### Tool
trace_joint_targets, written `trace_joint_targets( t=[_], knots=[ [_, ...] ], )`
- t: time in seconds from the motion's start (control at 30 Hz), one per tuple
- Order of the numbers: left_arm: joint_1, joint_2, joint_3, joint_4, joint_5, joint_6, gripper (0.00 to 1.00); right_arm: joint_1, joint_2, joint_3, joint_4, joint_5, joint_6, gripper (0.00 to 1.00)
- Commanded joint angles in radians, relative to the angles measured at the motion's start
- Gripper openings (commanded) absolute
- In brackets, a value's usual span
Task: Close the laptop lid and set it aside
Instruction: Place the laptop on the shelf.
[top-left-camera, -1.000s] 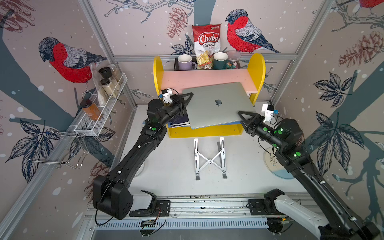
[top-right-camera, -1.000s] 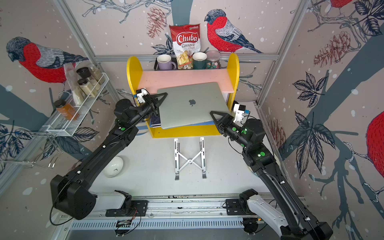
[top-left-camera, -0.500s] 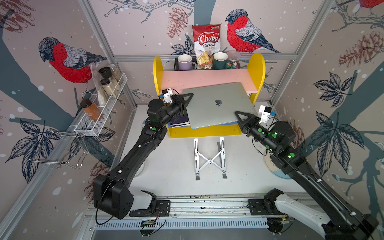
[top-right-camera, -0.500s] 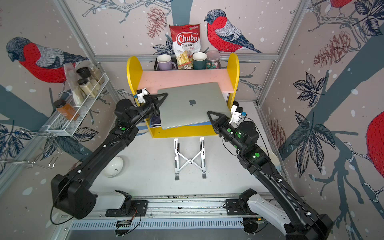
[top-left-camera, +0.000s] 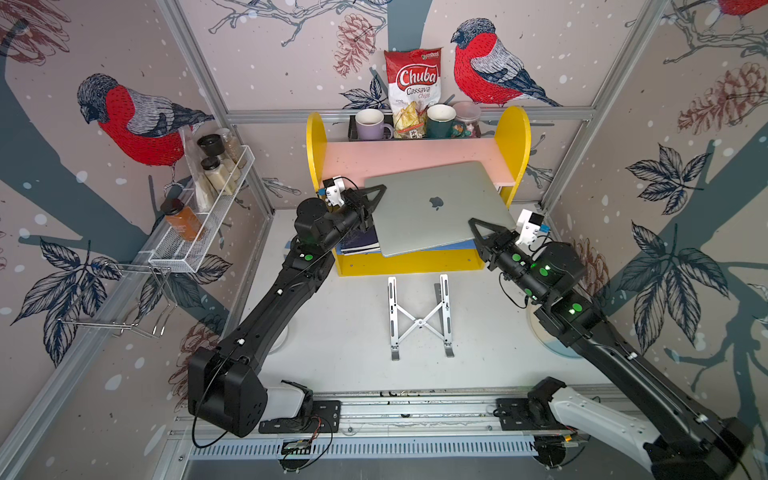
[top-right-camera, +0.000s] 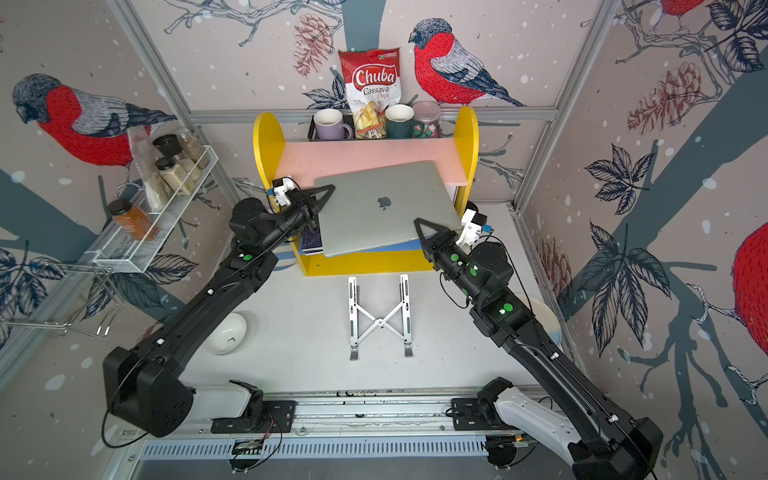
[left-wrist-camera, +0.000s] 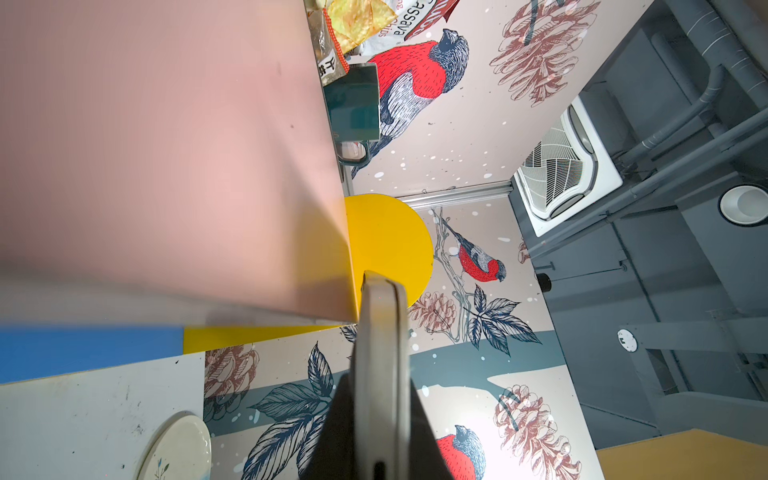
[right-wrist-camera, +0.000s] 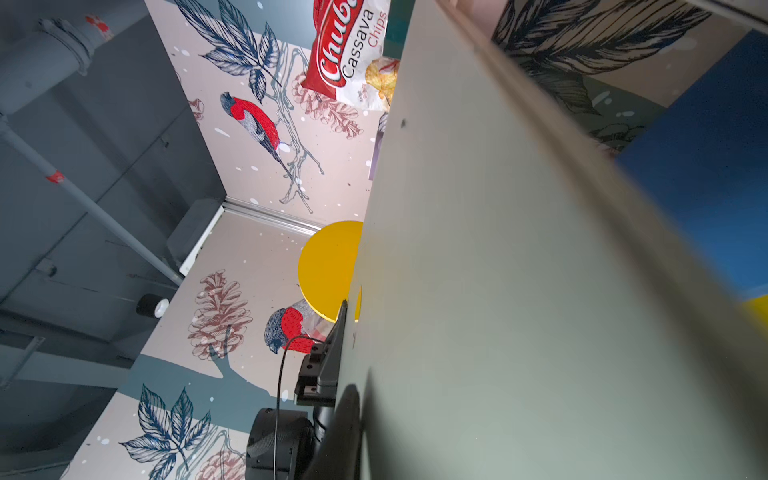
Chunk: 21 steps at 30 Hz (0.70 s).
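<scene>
A yellow shelf unit (top-left-camera: 415, 264) is standing at the back of the counter (top-left-camera: 353, 316). The laptop (top-left-camera: 436, 208) is hanging tilted over its lower deck, with the laptop lid (top-right-camera: 384, 201) shut and its logo facing up. To set it aside well, both arms should be moving together, keeping it level and clear of the pink board (top-left-camera: 395, 158). Both arms are stretching forward from the near rail. The left tool (top-left-camera: 373, 201) is clenching the laptop's left edge. The right tool (top-left-camera: 478, 227) is clamping its near right corner.

White tabletop (top-left-camera: 353, 316), folding stand (top-left-camera: 419, 320), yellow shelf unit (top-left-camera: 407, 262), white bowl (top-right-camera: 226, 332) on it
</scene>
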Motion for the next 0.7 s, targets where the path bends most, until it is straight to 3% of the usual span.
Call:
trace_joint_targets(
  t=[0.0,0.13,0.23,0.27,0.37,0.53,0.67],
  knots=[
    [0.003,-0.002,0.003,0.095,0.016,-0.035,0.0,0.005,0.006,0.006,0.027,0.014,-0.017,0.1],
    [0.002,0.003,0.009,0.093,0.017,-0.04,0.0,0.008,0.007,0.018,0.01,0.03,-0.02,0.0],
    [0.004,0.003,0.011,0.088,0.017,-0.037,0.03,0.008,0.006,0.02,0.003,0.04,-0.021,0.0],
    [0.004,0.002,0.012,0.085,0.017,-0.035,0.08,0.008,0.006,0.021,0.003,0.042,-0.02,0.0],
    [0.004,-0.005,0.014,0.066,0.015,-0.024,0.34,0.008,0.002,0.02,0.002,0.051,-0.015,0.0],
    [0.003,-0.026,0.016,0.03,0.004,0.005,0.61,0.01,-0.007,0.027,-0.015,0.078,-0.003,0.0],
    [0.003,-0.041,0.015,0.006,-0.002,0.02,0.74,0.01,-0.018,0.029,-0.03,0.106,0.006,0.0]
  ],
)
